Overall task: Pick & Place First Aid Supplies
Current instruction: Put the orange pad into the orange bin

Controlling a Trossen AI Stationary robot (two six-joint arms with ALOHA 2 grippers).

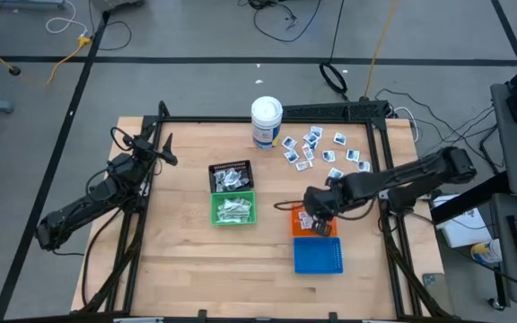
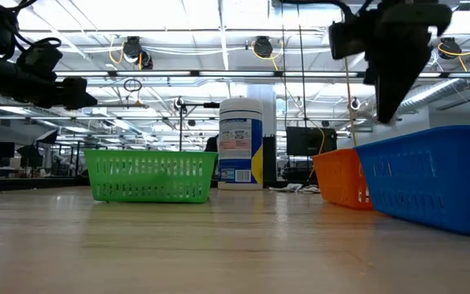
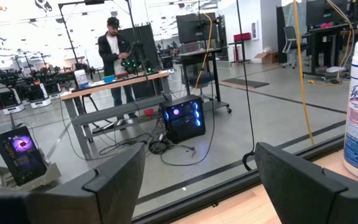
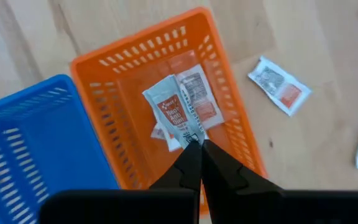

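Right gripper: pinched shut on a packet, above the orange basket.
Risk: the thin, slick wrapper could have clung to the fingers or slid past the slotted plastic rim.
Loose packets: flat squares on the wooden bench, beyond the orange basket.
Left gripper: parted, idle, far off.

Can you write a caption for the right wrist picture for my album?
Right gripper holds a packet over the orange basket.
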